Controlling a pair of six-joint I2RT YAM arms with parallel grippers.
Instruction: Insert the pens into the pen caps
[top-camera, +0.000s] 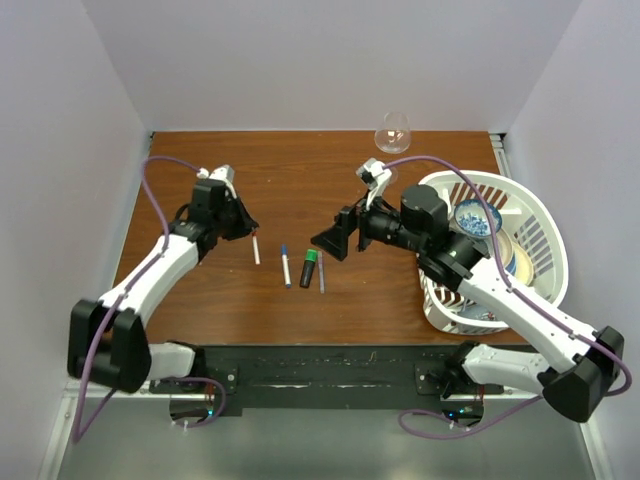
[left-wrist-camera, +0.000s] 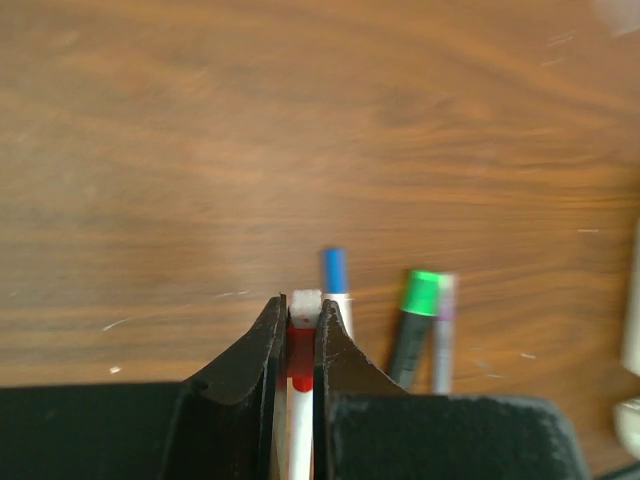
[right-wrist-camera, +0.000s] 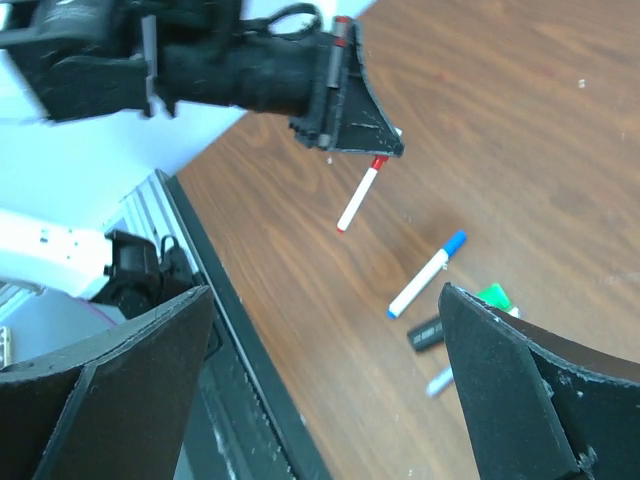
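Left claw (top-camera: 248, 226) pinches the slim white red-capped pen (right-wrist-camera: 358, 198), right claw (top-camera: 334, 243) gapes empty; capping looks done, so next lay it on the wooden bench (top-camera: 300, 180).

No readable text, seemingly, even on the pens (top-camera: 287, 265)

Wood table (top-camera: 300, 190) — blue pen (top-camera: 285, 265), green marker (top-camera: 309, 268), grey pen (top-camera: 321, 272), basket (top-camera: 540, 215), glass (top-camera: 392, 130).

Even, bright light with soft shadows; left wrist view slightly blurred throughout
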